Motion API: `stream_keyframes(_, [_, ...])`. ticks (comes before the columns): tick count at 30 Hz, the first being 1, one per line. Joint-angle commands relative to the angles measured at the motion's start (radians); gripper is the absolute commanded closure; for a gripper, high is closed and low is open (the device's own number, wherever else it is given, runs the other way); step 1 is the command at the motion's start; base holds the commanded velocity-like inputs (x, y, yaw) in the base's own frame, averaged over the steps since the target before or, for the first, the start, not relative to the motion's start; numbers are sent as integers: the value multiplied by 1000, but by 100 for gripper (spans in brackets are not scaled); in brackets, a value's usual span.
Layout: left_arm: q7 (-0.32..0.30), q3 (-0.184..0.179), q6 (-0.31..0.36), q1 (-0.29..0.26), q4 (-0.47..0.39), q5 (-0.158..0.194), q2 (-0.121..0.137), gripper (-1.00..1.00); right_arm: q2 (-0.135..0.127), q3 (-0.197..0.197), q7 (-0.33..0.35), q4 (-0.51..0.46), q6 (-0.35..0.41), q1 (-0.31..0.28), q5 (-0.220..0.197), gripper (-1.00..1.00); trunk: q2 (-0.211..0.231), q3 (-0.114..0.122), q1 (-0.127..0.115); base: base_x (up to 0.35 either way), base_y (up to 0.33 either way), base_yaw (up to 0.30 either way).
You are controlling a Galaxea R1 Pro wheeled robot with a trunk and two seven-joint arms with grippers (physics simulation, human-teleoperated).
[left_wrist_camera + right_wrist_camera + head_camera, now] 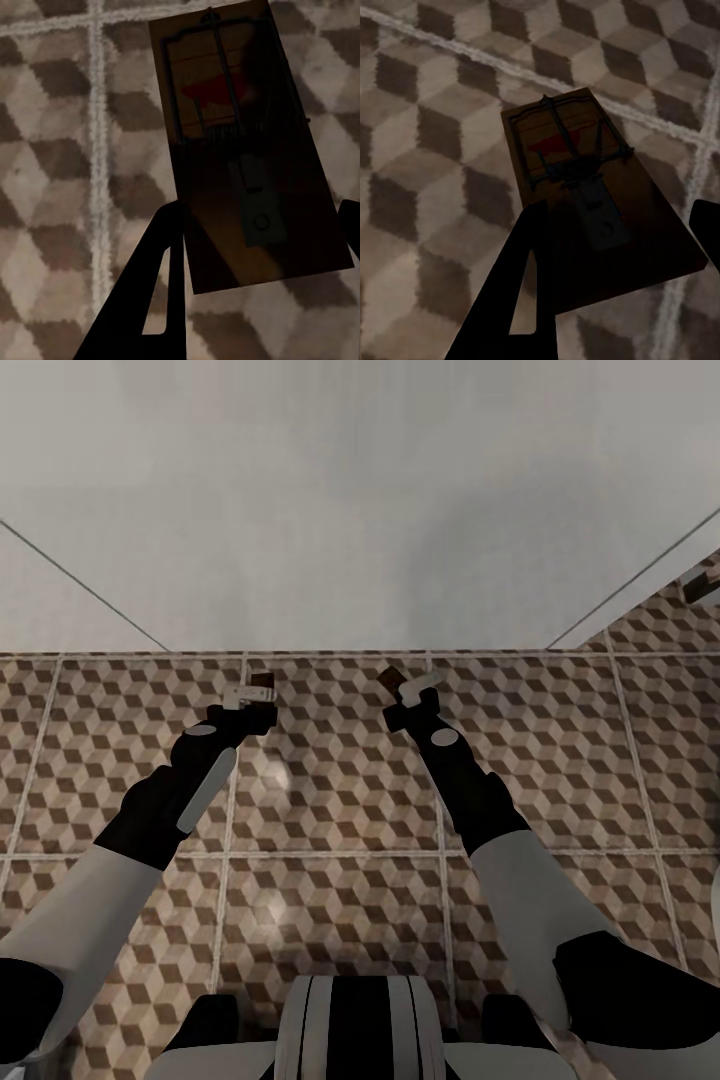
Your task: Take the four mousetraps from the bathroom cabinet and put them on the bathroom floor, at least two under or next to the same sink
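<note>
From the head view, both arms reach forward over the bathroom floor (340,800), toward the white wall at 12 o'clock. The left gripper (250,695) is clamped on a mousetrap (262,681) jutting toward 1 o'clock, and the right gripper (408,695) clamps a second mousetrap (390,679) sticking out at 11 o'clock. No sink shows here, so letting go on this spot risks missing the sink condition.

In the left wrist view, the left mousetrap (247,142) runs between the dark fingers (154,292), its wire bar and red mark at the end away from them, above the tiles. A weak edge grip could let it slip out or tilt.

In the right wrist view, the right mousetrap (592,195) sits likewise between that gripper's fingers (521,285), angled above a grout line; dropped from height, it could flip.
</note>
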Motion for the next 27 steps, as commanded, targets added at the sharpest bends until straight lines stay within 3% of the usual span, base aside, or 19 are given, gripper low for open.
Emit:
stream_keyframes(1, [13,-4,3,-1,-1,8,1,100,0,-1,4,-2,7,0,11,100,0,-1,0,10,0,0])
stream_keyframes(17, [13,-3,3,1,1,8,3,100,0,-1,5,-2,5,0,11,100,0,-1,0,3,0,0])
stream_keyframes(27, [13,-4,3,1,0,8,2,100,0,-1,4,-2,5,0,11,100,0,-1,0,120,0,0])
